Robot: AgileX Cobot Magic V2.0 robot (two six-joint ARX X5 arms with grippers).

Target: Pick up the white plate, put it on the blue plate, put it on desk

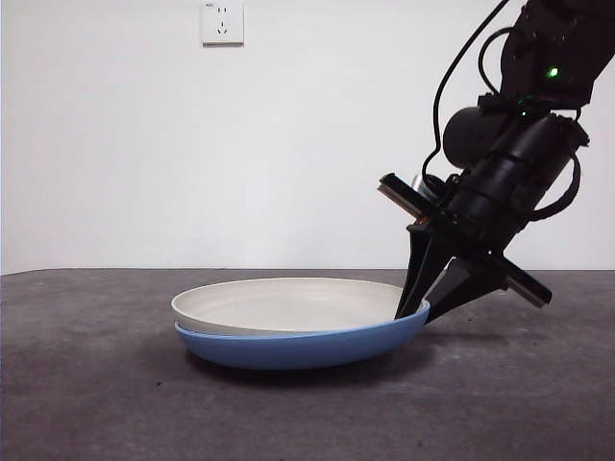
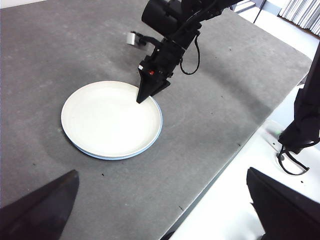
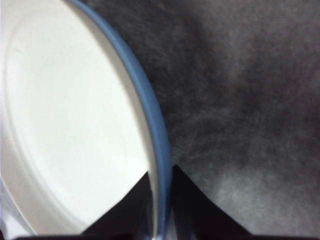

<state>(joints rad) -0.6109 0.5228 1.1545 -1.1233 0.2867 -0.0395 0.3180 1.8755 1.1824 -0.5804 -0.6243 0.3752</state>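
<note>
The white plate [image 1: 288,303] [image 2: 107,120] [image 3: 65,125] lies nested in the blue plate [image 1: 298,348] [image 2: 159,125] [image 3: 150,115], which rests on the desk [image 1: 96,403] [image 2: 60,45] [image 3: 250,100]. My right gripper [image 1: 420,312] [image 2: 140,100] [image 3: 161,175] reaches steeply down onto the stack's right-hand rim. One jaw is inside the white plate and the other outside the blue rim, closed tightly on both rims. Well back from the plates and above the desk, my left gripper [image 2: 161,171] is open and holds nothing.
A wall socket [image 1: 222,22] sits high on the white wall behind. In the left wrist view the desk's edge [image 2: 235,150] runs close to the plates, with a white surface and a black arm part [image 2: 305,115] beyond it.
</note>
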